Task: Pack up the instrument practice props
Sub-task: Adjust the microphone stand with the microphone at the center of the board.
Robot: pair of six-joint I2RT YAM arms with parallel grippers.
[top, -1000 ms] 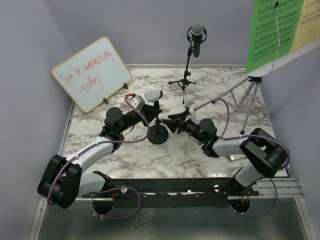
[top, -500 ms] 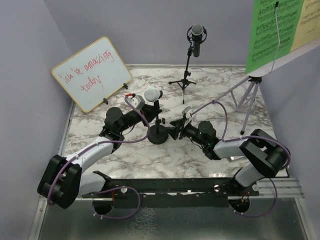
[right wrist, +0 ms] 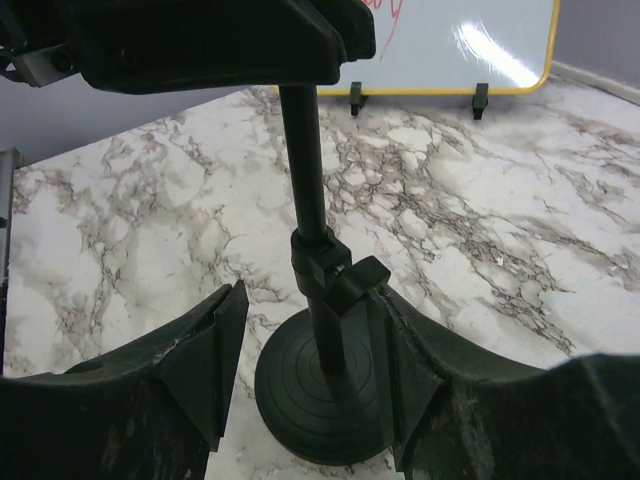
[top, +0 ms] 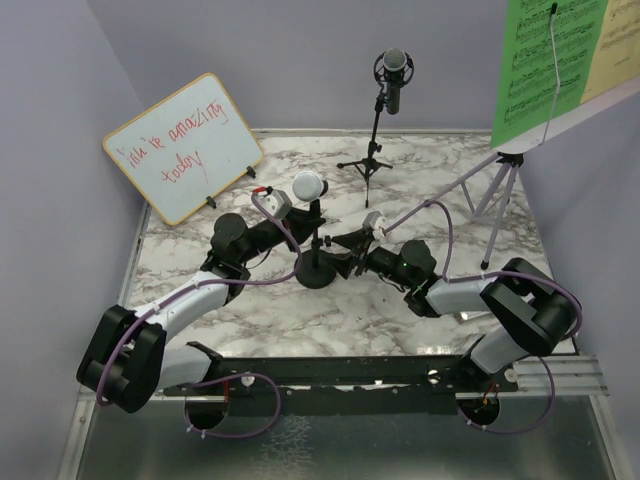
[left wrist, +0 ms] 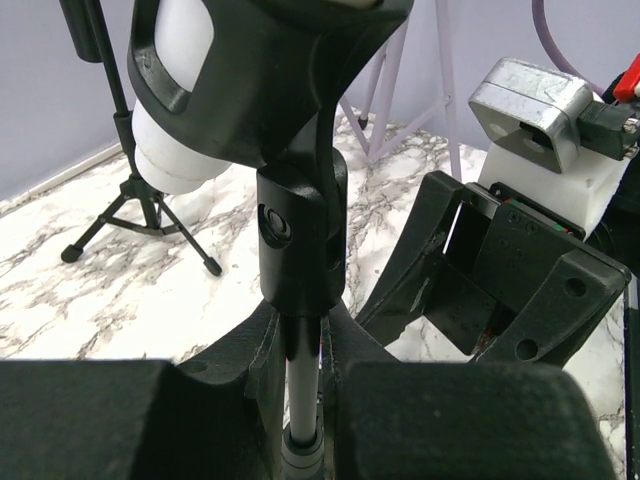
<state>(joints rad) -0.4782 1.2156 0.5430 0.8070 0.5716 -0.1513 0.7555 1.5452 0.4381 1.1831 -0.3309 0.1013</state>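
1. Desk (top: 340, 312): white marble top with grey veins; carries every item below.
2. Music rack (top: 500, 185): lilac, far right corner, on splayed legs. It holds a green sheet (top: 540, 70) and, to its right, a yellow sheet (top: 615, 45).
3. Whiteboard (top: 183, 145): wood frame, red writing, propped at far left.
4. Mic tripod (top: 370, 150): black, upright at back centre.
5. Round-base mic holder (top: 318, 272): black, upright at desk centre, between the two arms.
6. First microphone (top: 396, 62): grey head, seated in the tripod's ring mount.
7. Second microphone (top: 307, 187): grey head, clipped atop the round-base holder.
8. Left end effector (left wrist: 300, 420): clenched on the holder's thin pole, just under the clip.
9. Right end effector (right wrist: 305, 360): released, jaws apart either side of the pole, low above the base.
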